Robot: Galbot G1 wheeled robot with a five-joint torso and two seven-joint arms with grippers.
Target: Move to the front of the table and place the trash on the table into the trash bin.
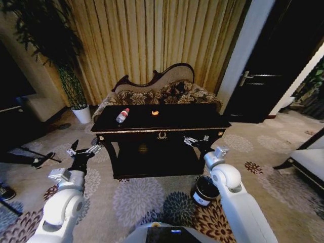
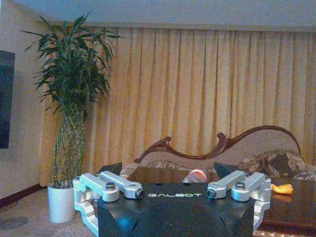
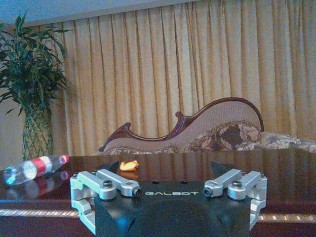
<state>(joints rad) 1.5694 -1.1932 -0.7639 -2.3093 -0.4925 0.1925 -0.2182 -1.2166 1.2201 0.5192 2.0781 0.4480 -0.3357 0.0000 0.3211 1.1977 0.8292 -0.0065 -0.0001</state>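
- Left gripper (image 1: 83,150) low off the table's left front corner, fingers spread, nothing in them.
- Right gripper (image 1: 195,141) at the table's right front edge, fingers spread, empty.
- Trash bin (image 1: 205,190) on the carpet beside the right arm, before the table's right leg.
- Table (image 1: 202,121): bottle (image 1: 122,115) lying on its side at left; orange scrap (image 1: 155,113) near centre, well apart from it.
- Sofa (image 1: 152,91) behind the table, curtains beyond.

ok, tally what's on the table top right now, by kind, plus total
Plastic bottle, clear with a red label, lying on its side: 1
Orange scrap: 1
Total on the table: 2
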